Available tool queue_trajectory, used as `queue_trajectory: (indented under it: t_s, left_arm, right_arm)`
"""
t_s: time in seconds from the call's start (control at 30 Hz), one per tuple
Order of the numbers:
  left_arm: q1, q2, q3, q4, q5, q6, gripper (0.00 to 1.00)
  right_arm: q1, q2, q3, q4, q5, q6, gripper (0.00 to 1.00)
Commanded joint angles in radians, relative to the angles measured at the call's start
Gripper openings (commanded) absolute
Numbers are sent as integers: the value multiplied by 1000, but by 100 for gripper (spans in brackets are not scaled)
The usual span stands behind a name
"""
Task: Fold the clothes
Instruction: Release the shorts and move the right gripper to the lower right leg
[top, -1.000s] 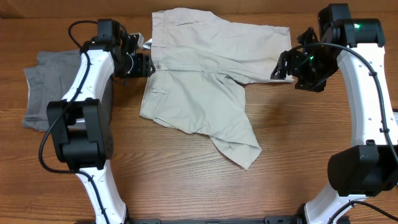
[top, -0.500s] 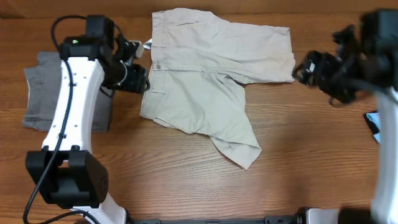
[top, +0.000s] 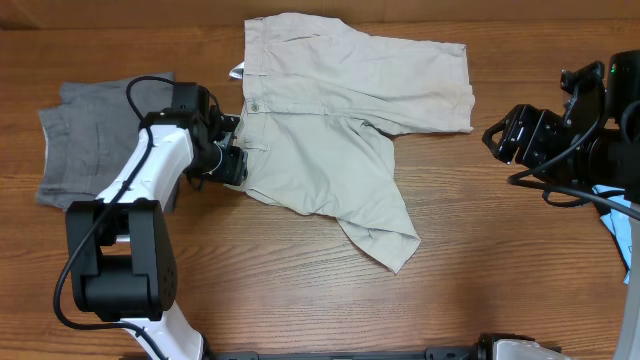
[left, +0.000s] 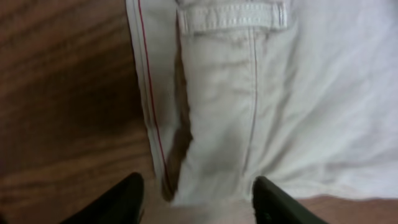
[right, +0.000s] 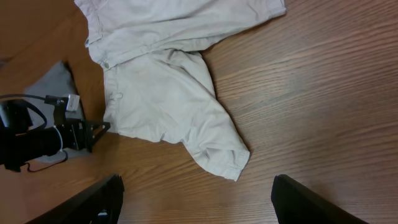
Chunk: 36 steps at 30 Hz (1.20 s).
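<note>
The clothes, a pair of pale beige shorts, lie flat mid-table with the buttoned waistband to the left and two wide legs to the right; the near leg is crumpled toward the front. My left gripper sits at the waistband's near-left corner. In the left wrist view its jaws stand apart, and the edge of the shorts lies on the table between them. My right gripper hovers open to the right of the far leg's hem, clear of the cloth. The right wrist view looks down on the shorts from above its gripper.
A darker grey garment lies folded at the left, partly under the left arm. A light-blue item peeks in at the right edge, below the right arm. Bare wood stretches in front of the shorts.
The left gripper has slid down along the waistband to its near corner. The right arm has pulled back to the right, away from the far leg's hem. The shorts have not moved.
</note>
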Motion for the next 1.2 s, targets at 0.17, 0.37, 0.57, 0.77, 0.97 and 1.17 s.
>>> queue_trajectory:
  t_s: [0.17,0.37,0.57,0.77,0.97,1.17]
  left_arm:
    - [6,-2,-48,101,34,41,4]
    - [60,-13,-8,-7,43,4,4]
    - [171,-43,58,-135,76,-113,4]
    - [198,-40,35,-165,35,-114,4]
    - [198,-40,21,-166,-6,-135,4]
    - [198,-40,21,-158,-6,-136,4]
  right_arm:
    - [1,-9,3,2,38,-20,80]
    - [1,-6,2,5,74,-20,80]
    - [1,27,-2,13,85,-19,80]
    - [1,50,-148,97,85,-18,82]
    - [1,64,-465,246,58,7,89]
    - [6,82,-768,370,-170,-66,88]
